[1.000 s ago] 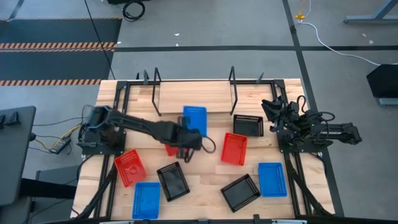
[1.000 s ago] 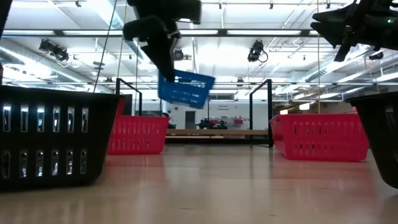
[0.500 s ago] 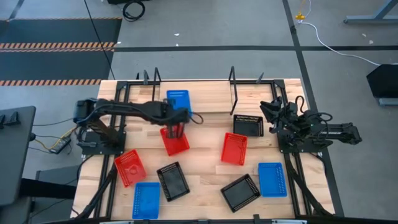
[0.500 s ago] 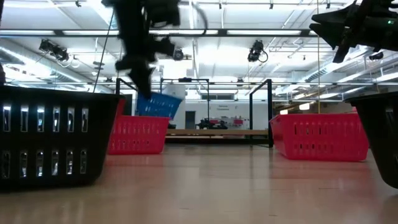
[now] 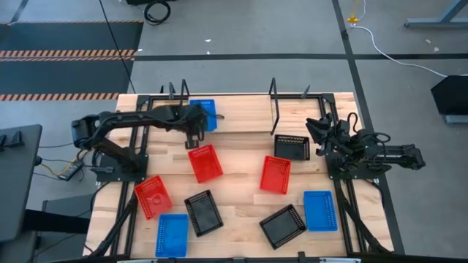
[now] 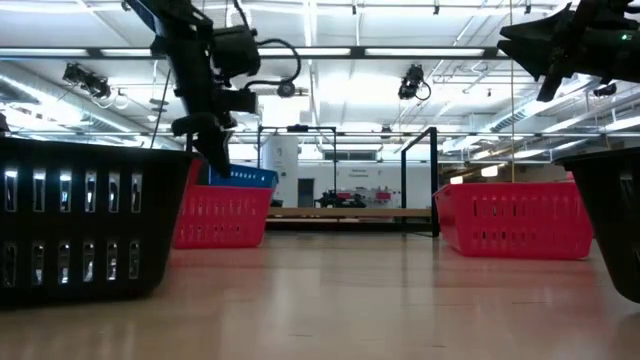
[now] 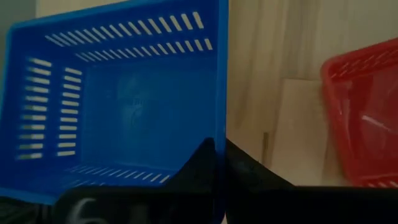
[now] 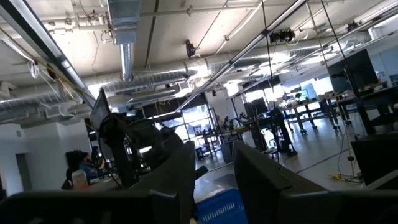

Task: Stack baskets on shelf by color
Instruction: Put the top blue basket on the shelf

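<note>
A blue basket [image 5: 205, 114] is clamped by its rim in the left gripper [image 5: 194, 128] at the left end of the shelf [image 5: 241, 113], beside the left upright [image 5: 181, 98]. A red basket [image 5: 205, 162] is seen just in front. The right gripper [image 5: 316, 128], fingers apart and empty, is parked raised at the table's right.

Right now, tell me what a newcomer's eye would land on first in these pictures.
First, the left gripper, shut on the rim of a blue basket at the shelf, by its left upright. Next, the bright baskets scattered over the slatted table: red ones mid-table, blue and black nearer the front edge. The right gripper waits raised at the right side.
</note>
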Available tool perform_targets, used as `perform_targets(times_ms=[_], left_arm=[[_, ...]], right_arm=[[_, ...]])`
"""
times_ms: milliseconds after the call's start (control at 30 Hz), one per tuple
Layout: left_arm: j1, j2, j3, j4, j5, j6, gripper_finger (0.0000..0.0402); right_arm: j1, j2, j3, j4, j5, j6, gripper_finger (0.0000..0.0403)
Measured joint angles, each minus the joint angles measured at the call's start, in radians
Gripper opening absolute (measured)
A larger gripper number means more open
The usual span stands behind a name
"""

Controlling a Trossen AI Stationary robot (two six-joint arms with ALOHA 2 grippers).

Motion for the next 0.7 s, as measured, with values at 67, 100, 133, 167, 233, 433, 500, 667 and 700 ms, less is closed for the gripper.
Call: perform_targets(times_ms=[67,100,133,167,233,433,500,667,700], left_arm=[[0.039,0.0,0.0,0.002,0.023,0.014,0.0011],[0.055,0.0,0.0,0.005,0.027,0.019,0.0011],[0.068,0.0,0.0,0.004,0.03,0.026,0.0011],[0.078,0.0,0.0,0.0,0.031,0.036,0.0011],[0.092,0.0,0.0,-0.002,0.03,0.047,0.0011],[0.104,0.0,0.0,-0.001,0.029,0.06,0.0025],[0.103,0.0,0.0,-0.001,0.03,0.044,0.004],[0.088,0.0,0.0,-0.006,0.028,0.0,0.0082],[0.085,0.0,0.0,-0.007,0.028,-0.004,0.0089]], right_arm=[[0.0,0.0,0.0,0.001,0.003,0.003,0.0114],[0.0,0.0,0.0,-0.002,0.002,0.003,0.0114],[0.0,0.0,0.0,-0.002,0.002,0.003,0.0114],[0.0,0.0,0.0,-0.002,0.002,0.003,0.0114],[0.0,0.0,0.0,-0.003,0.002,0.002,0.0114],[0.0,0.0,0.0,-0.005,0.003,0.0,0.0114],[0.0,0.0,0.0,-0.005,0.003,0.0,0.0114],[0.0,0.0,0.0,-0.005,0.003,0.001,0.0114],[0.0,0.0,0.0,-0.005,0.003,0.001,0.0114]])
